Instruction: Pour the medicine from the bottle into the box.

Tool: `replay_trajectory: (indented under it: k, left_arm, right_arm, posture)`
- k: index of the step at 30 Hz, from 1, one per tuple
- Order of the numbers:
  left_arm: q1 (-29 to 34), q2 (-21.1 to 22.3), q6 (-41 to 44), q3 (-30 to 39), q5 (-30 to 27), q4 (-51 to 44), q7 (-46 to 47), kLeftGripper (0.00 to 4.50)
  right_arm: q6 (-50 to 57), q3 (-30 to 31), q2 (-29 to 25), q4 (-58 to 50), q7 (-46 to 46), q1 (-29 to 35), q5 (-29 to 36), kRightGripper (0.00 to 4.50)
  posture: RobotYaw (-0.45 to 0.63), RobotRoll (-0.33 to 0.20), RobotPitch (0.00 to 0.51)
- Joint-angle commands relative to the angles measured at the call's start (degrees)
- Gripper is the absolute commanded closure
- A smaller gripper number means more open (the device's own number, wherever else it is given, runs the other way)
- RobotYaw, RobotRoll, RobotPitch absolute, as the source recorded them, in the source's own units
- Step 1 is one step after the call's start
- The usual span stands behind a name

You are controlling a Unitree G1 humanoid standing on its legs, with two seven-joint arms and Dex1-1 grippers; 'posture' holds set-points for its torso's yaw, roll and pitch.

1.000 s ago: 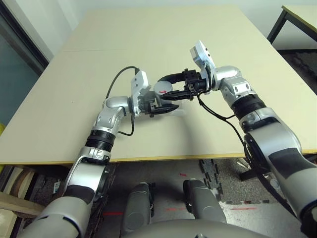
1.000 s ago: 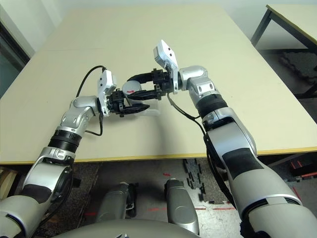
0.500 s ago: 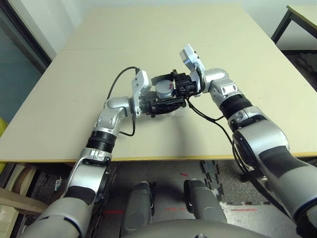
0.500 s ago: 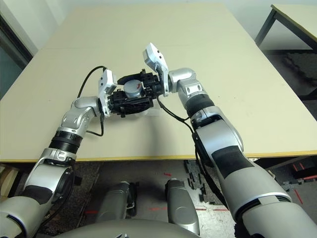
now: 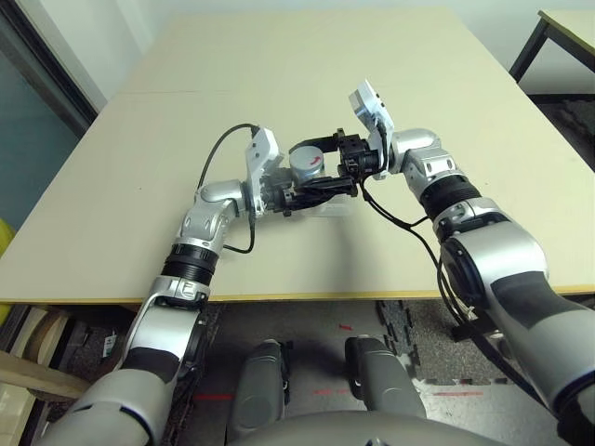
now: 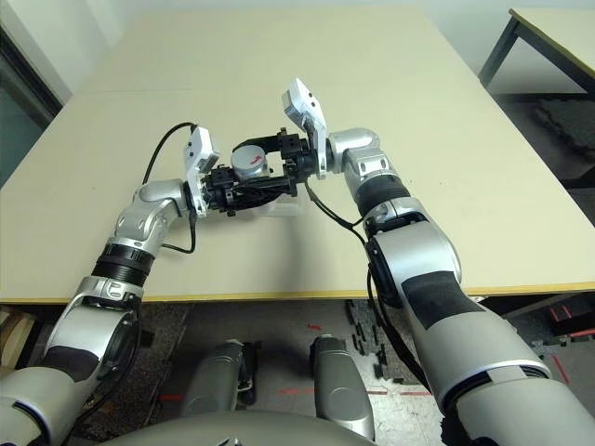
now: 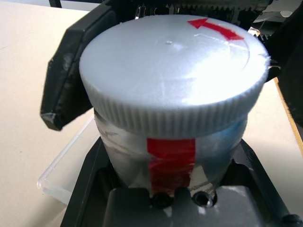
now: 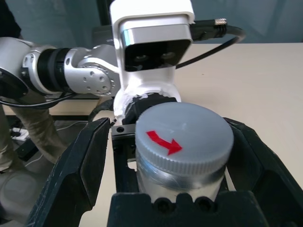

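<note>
The silver-grey bottle with a red-and-white label stands upright above the table, and my left gripper is shut on its body. Its grey ribbed cap, marked with a red arrow, is on the mouth. My right gripper is open. Its fingers stand either side of the cap with a gap on the near side only. The clear box lies on the table right below the bottle. The medicine is hidden.
The beige table stretches wide and bare behind and to both sides of the arms. A black cable loops from my left wrist. Another table's corner stands at the far right, off this table.
My right gripper has opened off the cap and its wrist has turned and drawn back slightly to the right. The bottle stays in my left gripper, over the box.
</note>
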Motion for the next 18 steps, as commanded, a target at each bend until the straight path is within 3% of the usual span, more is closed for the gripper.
replay_trajectory:
  k: [1,18]
  left_arm:
    - [0.4,0.2,0.6,-0.5,0.7,2.0,0.4,1.85]
    - [0.1,-0.2,-0.3,-1.0,1.2,3.1,0.5,1.85]
  right_arm:
    - [-0.5,-1.2,0.2,1.3,-0.8,-1.2,-1.4,0.0]
    - [0.1,-4.0,1.6,2.2,-2.6,-3.1,-2.7,0.0]
  posture:
    - [-0.16,0.0,0.101]
    - [-0.16,0.0,0.095]
